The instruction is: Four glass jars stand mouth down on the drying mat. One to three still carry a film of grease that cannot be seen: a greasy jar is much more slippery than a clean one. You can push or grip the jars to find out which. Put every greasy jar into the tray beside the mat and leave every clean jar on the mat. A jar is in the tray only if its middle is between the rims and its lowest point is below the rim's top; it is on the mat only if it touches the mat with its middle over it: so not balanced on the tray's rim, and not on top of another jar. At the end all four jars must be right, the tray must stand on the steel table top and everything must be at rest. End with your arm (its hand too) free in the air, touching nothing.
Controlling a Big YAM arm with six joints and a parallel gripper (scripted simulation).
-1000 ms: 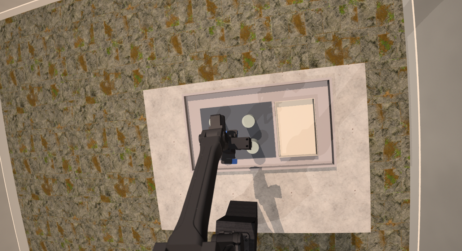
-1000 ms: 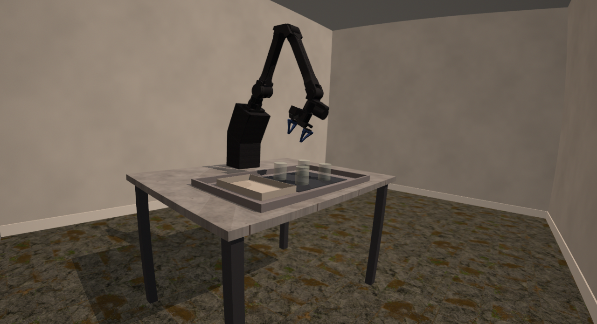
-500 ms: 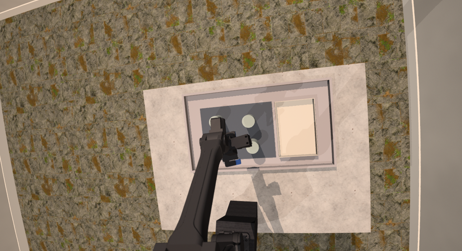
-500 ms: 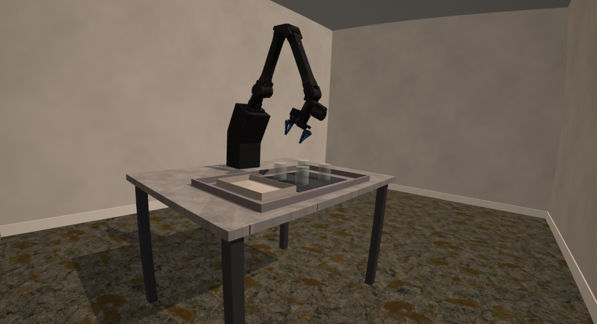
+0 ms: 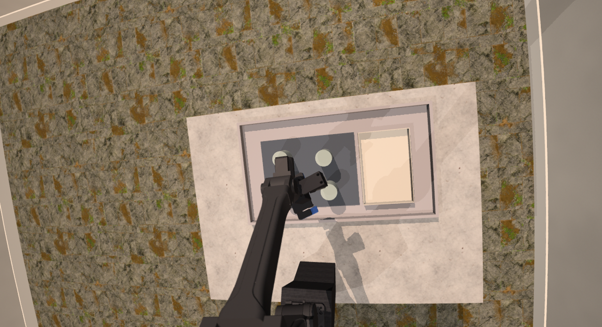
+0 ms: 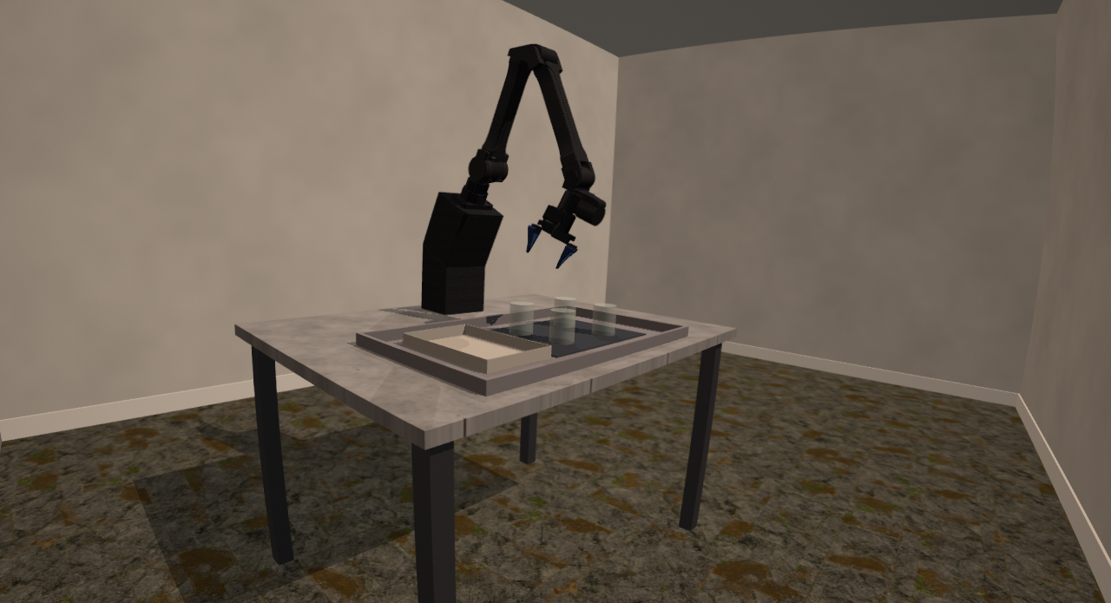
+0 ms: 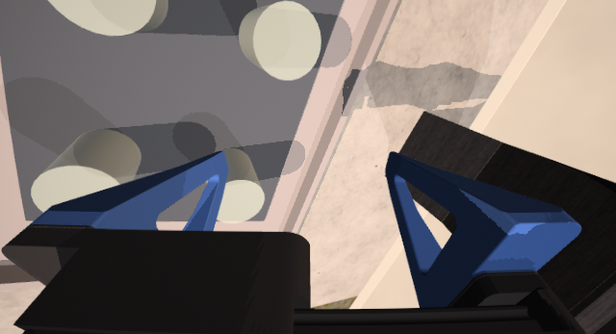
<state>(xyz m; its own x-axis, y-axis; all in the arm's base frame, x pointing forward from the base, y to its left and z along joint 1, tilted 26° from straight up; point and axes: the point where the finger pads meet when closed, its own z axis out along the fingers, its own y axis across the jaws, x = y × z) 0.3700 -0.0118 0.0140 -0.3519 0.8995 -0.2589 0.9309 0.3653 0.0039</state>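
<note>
My gripper (image 6: 543, 258) (image 7: 306, 160) is open and empty, tilted high above the jars. Four pale, translucent jars stand upright on the dark mat (image 5: 341, 141) (image 7: 192, 74). The back right jar (image 5: 323, 157) (image 6: 562, 326) (image 7: 101, 7) and front right jar (image 5: 329, 192) (image 6: 521, 318) (image 7: 287, 40) are nearest the tray. The back left jar (image 5: 281, 153) (image 6: 604, 320) (image 7: 58, 185) is partly under the arm in the top view. The arm hides the front left jar (image 6: 564, 300) (image 7: 245, 199) there. The cream tray (image 5: 411, 169) (image 6: 512, 360) holds no jar.
A low raised rim (image 5: 431, 165) (image 6: 590, 366) surrounds the mat and tray on the table (image 5: 456, 249) (image 6: 311, 350). The black arm base (image 5: 311, 278) (image 6: 454, 258) stands at the table's front edge in the top view.
</note>
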